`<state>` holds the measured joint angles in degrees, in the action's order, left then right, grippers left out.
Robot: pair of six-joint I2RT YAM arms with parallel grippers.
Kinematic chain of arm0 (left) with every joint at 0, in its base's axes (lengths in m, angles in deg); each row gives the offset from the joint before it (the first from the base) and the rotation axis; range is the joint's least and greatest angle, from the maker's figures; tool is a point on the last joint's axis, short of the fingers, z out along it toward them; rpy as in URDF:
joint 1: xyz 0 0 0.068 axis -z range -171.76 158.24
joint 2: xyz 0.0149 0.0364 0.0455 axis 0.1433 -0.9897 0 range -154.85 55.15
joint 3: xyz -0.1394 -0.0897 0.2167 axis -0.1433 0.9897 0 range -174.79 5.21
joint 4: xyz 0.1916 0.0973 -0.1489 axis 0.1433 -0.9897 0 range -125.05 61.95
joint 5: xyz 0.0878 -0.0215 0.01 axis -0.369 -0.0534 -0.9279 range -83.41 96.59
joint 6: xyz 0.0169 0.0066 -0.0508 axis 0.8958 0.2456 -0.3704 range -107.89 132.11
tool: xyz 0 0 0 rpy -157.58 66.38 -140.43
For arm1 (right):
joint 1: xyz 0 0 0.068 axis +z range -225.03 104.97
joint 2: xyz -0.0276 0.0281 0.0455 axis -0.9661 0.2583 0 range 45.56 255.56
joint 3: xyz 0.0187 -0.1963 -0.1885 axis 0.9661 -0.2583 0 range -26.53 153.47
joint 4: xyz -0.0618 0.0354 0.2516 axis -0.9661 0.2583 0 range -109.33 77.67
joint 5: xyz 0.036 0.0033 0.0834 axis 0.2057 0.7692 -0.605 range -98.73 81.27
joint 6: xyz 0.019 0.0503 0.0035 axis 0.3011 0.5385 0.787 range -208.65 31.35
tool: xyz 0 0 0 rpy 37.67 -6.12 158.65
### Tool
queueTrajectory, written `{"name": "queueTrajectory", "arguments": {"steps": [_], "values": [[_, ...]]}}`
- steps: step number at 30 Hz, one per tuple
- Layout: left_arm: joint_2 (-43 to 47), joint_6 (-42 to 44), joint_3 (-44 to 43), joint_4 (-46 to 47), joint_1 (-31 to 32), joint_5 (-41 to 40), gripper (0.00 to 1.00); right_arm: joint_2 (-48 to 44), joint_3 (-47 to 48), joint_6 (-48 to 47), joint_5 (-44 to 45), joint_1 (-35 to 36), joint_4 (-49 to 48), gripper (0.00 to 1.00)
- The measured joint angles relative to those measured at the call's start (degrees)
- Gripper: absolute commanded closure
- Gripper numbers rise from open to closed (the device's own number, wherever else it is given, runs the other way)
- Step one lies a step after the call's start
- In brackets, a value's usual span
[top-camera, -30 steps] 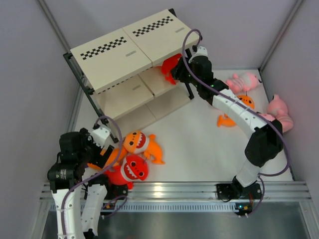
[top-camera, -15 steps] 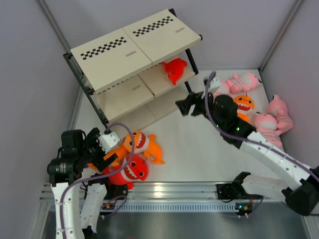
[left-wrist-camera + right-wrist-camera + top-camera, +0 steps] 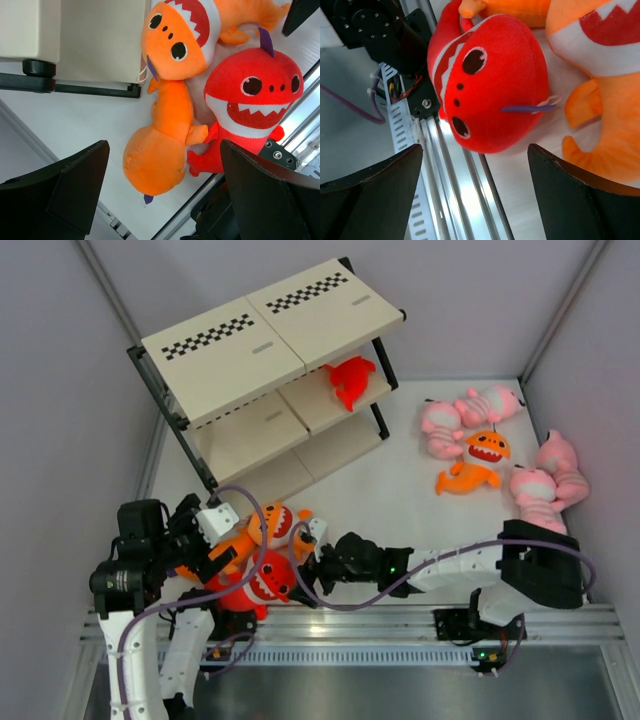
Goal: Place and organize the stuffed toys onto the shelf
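The shelf (image 3: 270,350) stands at the back left, and one red shark (image 3: 350,378) lies on its middle board. Near the front left lie a second red shark (image 3: 262,582) and two orange sharks (image 3: 275,525). My right gripper (image 3: 308,572) hovers open just right of that red shark (image 3: 490,90), its head just ahead of the spread fingers. My left gripper (image 3: 215,542) is open above an orange shark's body (image 3: 160,155), with the red shark (image 3: 250,95) beside it. At the right lie another orange shark (image 3: 475,462) and pink plush animals (image 3: 470,408).
A metal rail (image 3: 400,620) runs along the near edge, right under the red shark. The left arm's base (image 3: 380,30) and its cables sit close in front of that toy. A shelf foot (image 3: 37,67) is near the left gripper. Grey walls close in both sides.
My right arm left the red shark on the shelf's middle board, swung down across the floor to the front-left toys, and its jaws opened wider. The left arm barely moved.
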<state>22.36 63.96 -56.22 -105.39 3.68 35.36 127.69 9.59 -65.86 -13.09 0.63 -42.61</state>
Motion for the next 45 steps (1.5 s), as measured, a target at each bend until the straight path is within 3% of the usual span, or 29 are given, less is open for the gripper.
{"name": "queueTrajectory", "arguments": {"steps": [5, 7, 8, 9, 10, 14, 21, 26, 35, 42, 45], "values": [[0.0, -0.9, 0.0, 0.0, 0.0, 0.7, 0.02, 10.7, 1.4, 4.2, 0.9, 0.0, -7.9, 0.21], [0.0, -1.0, 0.0, 0.0, 0.0, 1.1, 0.02, 13.7, 1.5, 5.6, 1.7, 0.0, -10.1, 0.44], [0.1, -1.0, 0.0, 0.0, 0.0, 1.4, 0.02, 14.7, 1.5, 6.2, 2.0, 0.0, -11.0, 0.6], [0.1, -1.0, 0.0, 0.0, 0.0, 1.7, 0.02, 15.4, 1.5, 6.9, 2.2, 0.1, -11.6, 0.83], [0.0, -1.1, 0.0, 0.0, 0.0, 2.0, 0.02, 15.6, 1.6, 7.1, 2.3, 0.1, -12.0, 0.9], [0.0, -1.7, 0.0, 0.0, 0.0, 4.1, 0.02, 14.0, 2.5, 4.8, 0.4, 0.0, -10.6, 1.0], [0.0, -2.3, -3.7, -0.3, 0.1, 9.4, 0.02, -0.7, 17.0, -17.2, -4.4, 0.0, 15.8, 1.0], [-1.1, -3.1, -9.3, -0.4, 0.3, 13.0, 0.01, -5.2, 27.5, -34.9, -3.8, -0.1, 30.8, 1.0], [-3.6, -6.3, -16.3, -0.3, 0.9, 23.9, 0.01, -5.9, 35.4, -57.3, -3.0, -2.7, 46.7, 1.0], [-4.5, -6.8, -16.3, -0.4, 0.9, 27.2, 0.01, -3.8, 47.0, -66.2, -4.9, -4.3, 49.2, 1.0], [-5.6, -7.0, -16.5, -0.4, 0.9, 27.2, 0.48, -2.3, 50.1, -68.0, -6.6, -4.5, 50.4, 0.98]]}}
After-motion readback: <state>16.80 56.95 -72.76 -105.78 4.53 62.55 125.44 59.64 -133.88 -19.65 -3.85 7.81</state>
